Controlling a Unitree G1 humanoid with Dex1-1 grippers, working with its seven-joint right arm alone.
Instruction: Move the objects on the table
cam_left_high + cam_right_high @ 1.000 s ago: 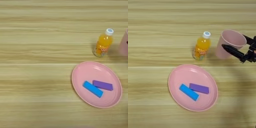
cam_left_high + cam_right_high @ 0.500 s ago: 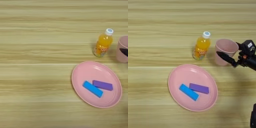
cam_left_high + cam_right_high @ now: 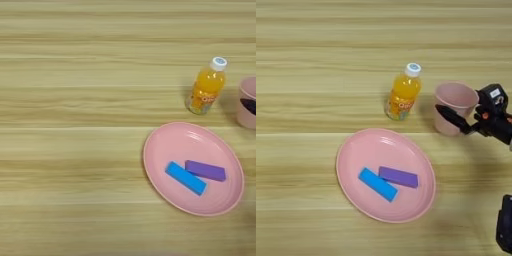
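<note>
Cup [image 3: 455, 106] (upright) against end effector [image 3: 456, 119]

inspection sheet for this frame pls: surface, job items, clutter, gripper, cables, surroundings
Surface: wood-grain table, planks running horizontally.
Job's things: pink plate holding a blue block and a purple block; orange-juice bottle upright, white cap on; pink cup upright, right of the bottle.
Clutter: nothing seen.
Grippers: right gripper at the cup, one black finger across its front wall; grip state unclear.
Cables: nothing seen.
Surroundings: table fills both views.
</note>
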